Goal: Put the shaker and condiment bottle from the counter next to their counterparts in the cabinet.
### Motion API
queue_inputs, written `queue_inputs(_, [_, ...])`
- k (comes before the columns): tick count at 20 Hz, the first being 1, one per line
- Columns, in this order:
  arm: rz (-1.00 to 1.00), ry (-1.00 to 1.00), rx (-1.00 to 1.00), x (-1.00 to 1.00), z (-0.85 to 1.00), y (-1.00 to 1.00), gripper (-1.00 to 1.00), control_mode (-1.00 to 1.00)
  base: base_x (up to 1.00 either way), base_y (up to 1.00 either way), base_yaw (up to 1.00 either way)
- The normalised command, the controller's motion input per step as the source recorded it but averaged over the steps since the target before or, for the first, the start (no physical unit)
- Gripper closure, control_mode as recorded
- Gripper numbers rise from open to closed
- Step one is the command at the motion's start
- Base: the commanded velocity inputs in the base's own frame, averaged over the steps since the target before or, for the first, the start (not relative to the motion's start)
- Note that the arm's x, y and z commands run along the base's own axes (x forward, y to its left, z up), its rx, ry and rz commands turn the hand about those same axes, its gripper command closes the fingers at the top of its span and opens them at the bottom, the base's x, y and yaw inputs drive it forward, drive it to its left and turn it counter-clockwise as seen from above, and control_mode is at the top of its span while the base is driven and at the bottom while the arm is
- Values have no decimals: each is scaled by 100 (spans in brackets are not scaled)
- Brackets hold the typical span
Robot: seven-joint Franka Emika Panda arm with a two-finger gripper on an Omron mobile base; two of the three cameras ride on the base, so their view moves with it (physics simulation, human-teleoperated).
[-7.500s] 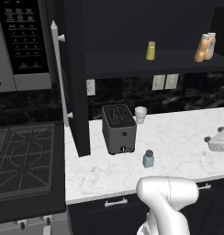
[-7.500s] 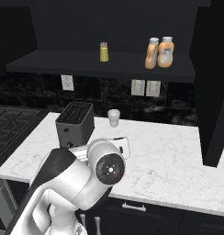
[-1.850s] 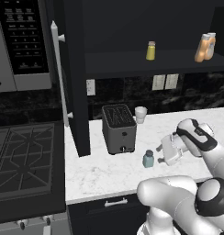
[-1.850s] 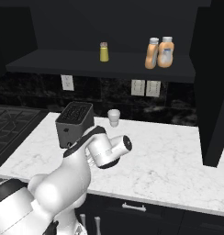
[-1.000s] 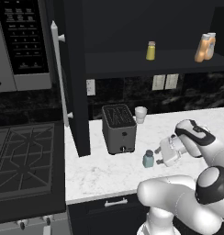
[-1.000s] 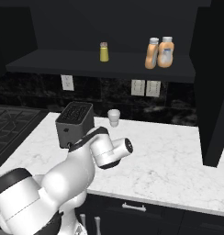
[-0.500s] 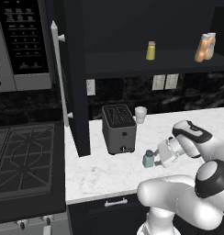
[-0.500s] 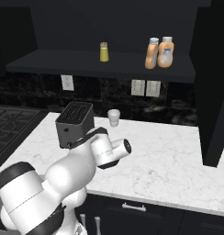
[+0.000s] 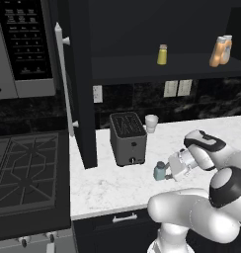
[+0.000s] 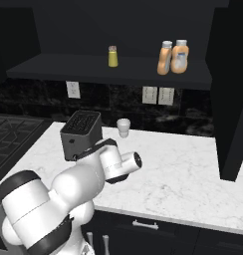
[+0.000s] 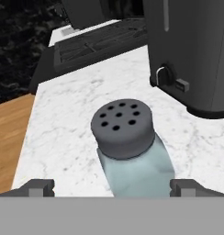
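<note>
teal shaker upright on counter (dark-capped)

Dark toaster beside a small white cup, stovetop to the left, microwave above.

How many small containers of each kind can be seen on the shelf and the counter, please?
Shakers: 2 – pale blue translucent shaker with dark grey cap, yellow shaker with tan cap
Orange bottles with pale caps: 2
Small white cup: 1
Total: 5
</note>
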Motion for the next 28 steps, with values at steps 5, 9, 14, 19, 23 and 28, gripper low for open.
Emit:
queue_inputs(5, [0,0,1,6,-3,1,-100,-100,0,0,0])
queue_inputs(9, [0,0,1,10,-5,4,-100,-100,0,0,0])
queue_inputs(14, [0,1,1,9,-6,6,-100,-100,0,0,0])
queue_inputs(19, [0,1,0,1,-14,10,100,-100,0,0,0])
queue_inputs(23, [1,5,0,0,-9,4,100,-100,0,0,0])
queue_inputs(28, [0,5,2,1,0,0,100,-100,0,0,0])
